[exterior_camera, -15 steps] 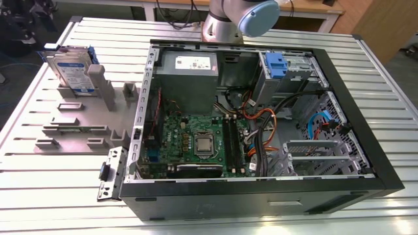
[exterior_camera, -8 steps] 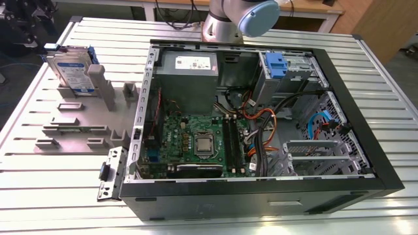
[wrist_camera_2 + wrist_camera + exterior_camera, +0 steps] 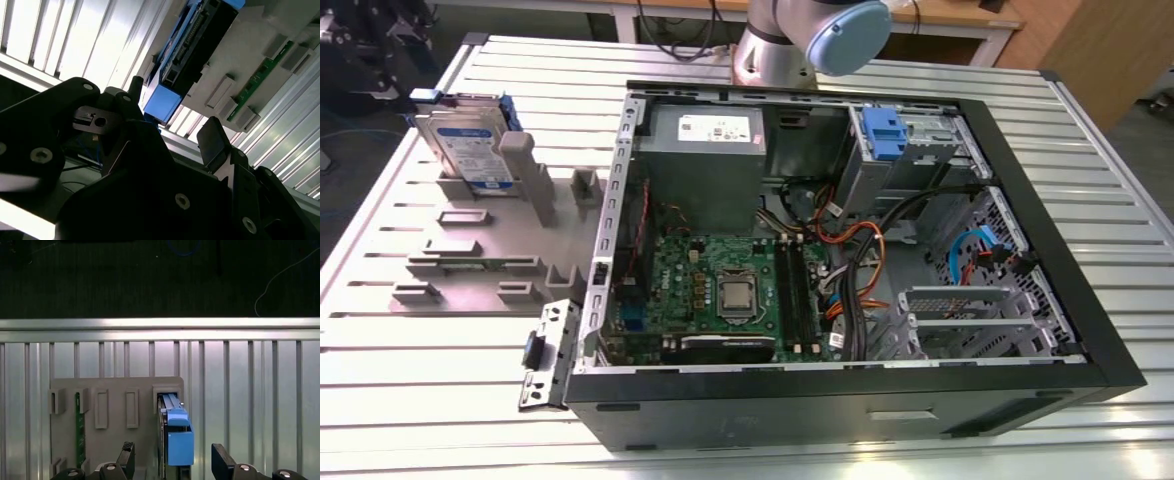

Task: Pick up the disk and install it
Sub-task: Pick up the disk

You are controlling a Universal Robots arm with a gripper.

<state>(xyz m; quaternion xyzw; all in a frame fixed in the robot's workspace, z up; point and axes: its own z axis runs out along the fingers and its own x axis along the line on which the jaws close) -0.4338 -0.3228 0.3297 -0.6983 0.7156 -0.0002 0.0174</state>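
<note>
The disk (image 3: 464, 148) stands on edge in a slot of the grey holder plate (image 3: 467, 290), at the exterior view's left beside the open computer case (image 3: 854, 250). Its white and blue label faces the front, and blue rails run along its sides. In both wrist views my gripper (image 3: 173, 456) (image 3: 172, 109) is open and hovers over the disk's blue rail end (image 3: 179, 437) (image 3: 162, 102). One finger stands on each side of it, neither touching. The arm's elbow (image 3: 807, 35) rises behind the case.
Inside the case a drive cage with a blue latch (image 3: 881, 135) sits at the back right, beside a grey box with a white sticker (image 3: 704, 135). A green memory stick (image 3: 78, 425) lies in the holder plate. The ribbed table ends at a rail (image 3: 160, 324) beyond the plate.
</note>
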